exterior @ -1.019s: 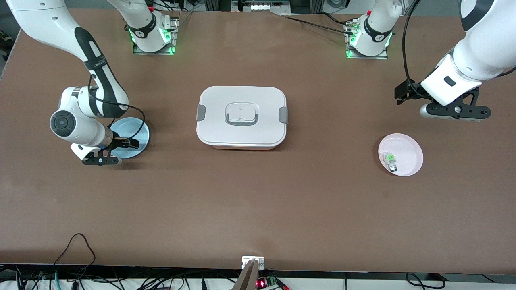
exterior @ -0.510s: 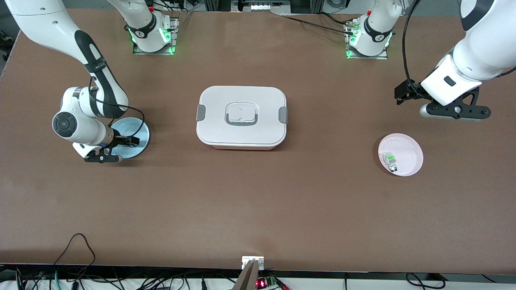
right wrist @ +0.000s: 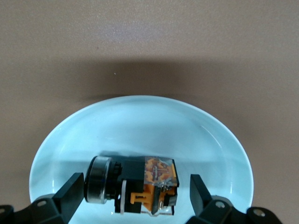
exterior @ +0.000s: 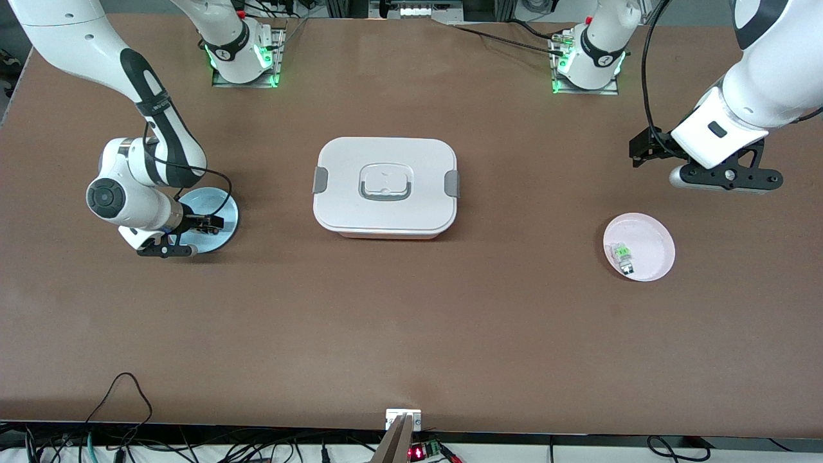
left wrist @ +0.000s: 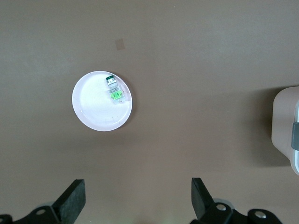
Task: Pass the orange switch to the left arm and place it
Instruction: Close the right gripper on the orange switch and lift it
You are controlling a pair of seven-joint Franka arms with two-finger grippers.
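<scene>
The right claw (right wrist: pixel 133 198) has crept a bit closer over the blue plate (exterior: pixel 222 212) in the last second — it looks set to grab. Its fingers are wide, one on each side of the switch (right wrist: pixel 135 184), not touching yet. The switch lies on its side in the plate, its long way running across from finger to finger. The left claw (left wrist: pixel 135 205) waits, wide open, over the counter (exterior: pixel 411 321) near the pink plate (exterior: pixel 656 247). The box (exterior: pixel 384 186) sits between the plates.
</scene>
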